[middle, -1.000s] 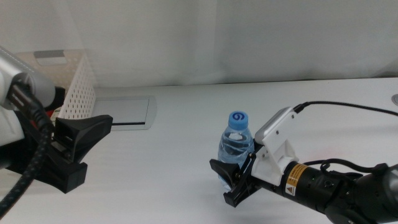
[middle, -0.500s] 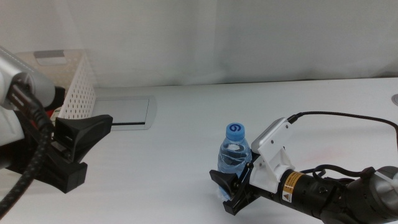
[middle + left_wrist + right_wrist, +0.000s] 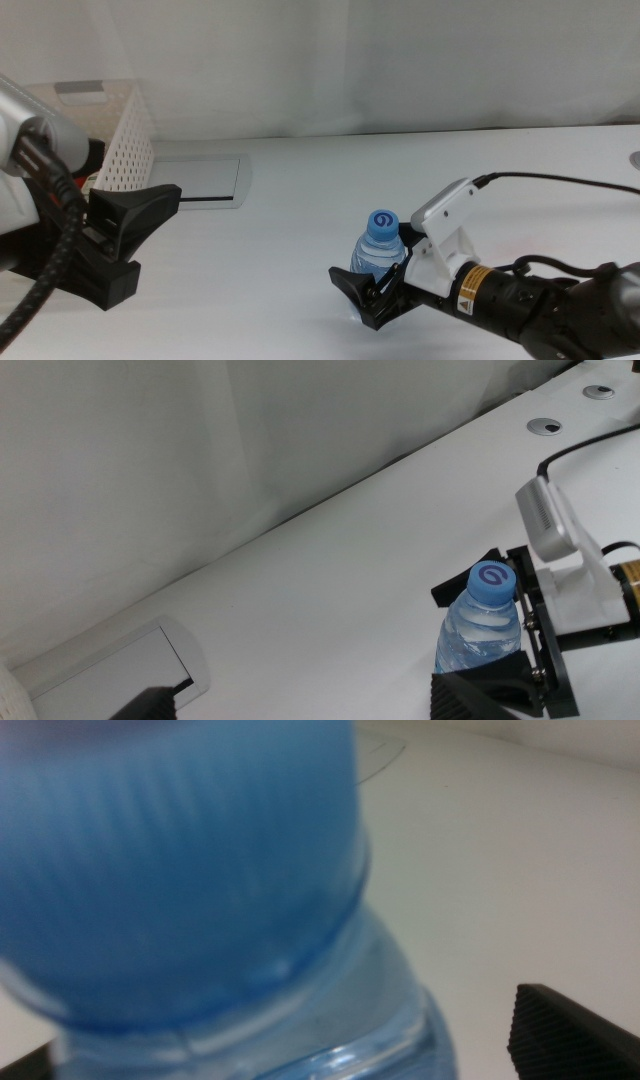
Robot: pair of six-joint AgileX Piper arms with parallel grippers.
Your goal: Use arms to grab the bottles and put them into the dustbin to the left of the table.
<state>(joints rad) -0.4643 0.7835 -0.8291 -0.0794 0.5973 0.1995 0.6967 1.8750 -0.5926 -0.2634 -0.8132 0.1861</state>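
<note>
Water bottle (image 3: 379, 252): small, clear, blue-capped; standing upright on the white table (image 3: 300, 230), its body sitting between the right gripper's two dark fingers.
Right gripper (image 3: 372, 292): reaching in low from the right; fingers spreading a little wider than the bottle, one on each side of its lower body. Contact is not showing clearly, so I am judging the grasp as bracketing, no longer clamping.
Right wrist view: cap and neck (image 3: 190, 870) filling the picture, blurred by closeness; one finger tip (image 3: 575, 1025) showing well out to the side, a gap lying between it and the bottle wall.
Handling, judged: light, thin-walled plastic, smooth and probably slippery; walls likely flexing under a hard squeeze; tall and narrow, so tipping easily if one finger is arriving first.
Hold point, judged: mid to lower body, fingers squarely opposite each other; the tapering shoulder under the cap is offering poorer purchase.
Left gripper (image 3: 125, 235): waiting well away from the bottle, nearer the bin; fingers standing wide apart, holding nothing.
Grey panel (image 3: 200, 178): lying flat in the table beyond the left fingers.
Dustbin (image 3: 125, 140): white perforated basket, farthest back on the left, well apart from the bottle.
</note>
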